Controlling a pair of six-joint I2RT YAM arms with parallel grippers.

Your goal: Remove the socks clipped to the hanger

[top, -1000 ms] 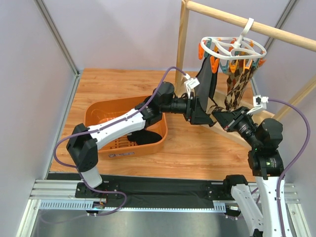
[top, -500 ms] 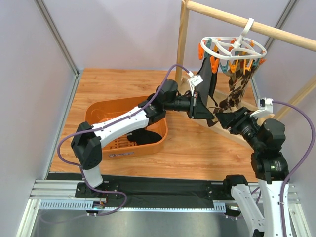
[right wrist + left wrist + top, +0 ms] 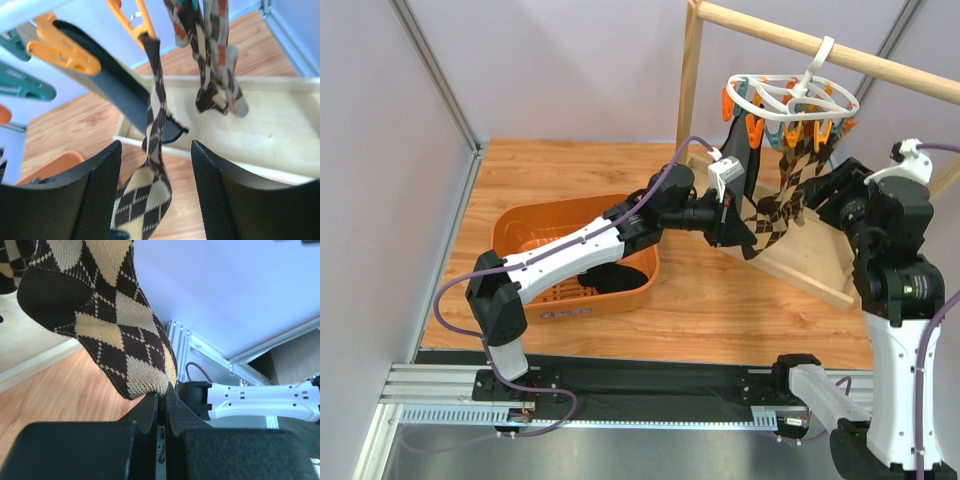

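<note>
The white hanger (image 3: 790, 100) hangs by its hook from the wooden rail, with orange and teal clips round its ring. A black sock (image 3: 738, 165) and brown-and-tan argyle socks (image 3: 802, 160) hang from it. My left gripper (image 3: 745, 228) is shut on the toe of one argyle sock (image 3: 100, 315), which pinches in at the fingertips of that gripper (image 3: 162, 390). My right gripper (image 3: 820, 195) is open just below the ring. That argyle sock (image 3: 152, 125) hangs from an orange clip (image 3: 132, 22) and runs loosely past the right gripper's (image 3: 156, 145) fingertips, touching neither.
An orange basket (image 3: 525, 235) sits at the left with a dark sock (image 3: 620, 275) inside. The rail frame's pale wooden base (image 3: 810, 265) lies under the hanger. Its wooden post (image 3: 688, 90) stands behind my left arm. Grey walls close in on both sides.
My left gripper has shut on the argyle sock's toe. My right gripper has let go, opened, and risen from the low end of the sock up toward the hanger.
</note>
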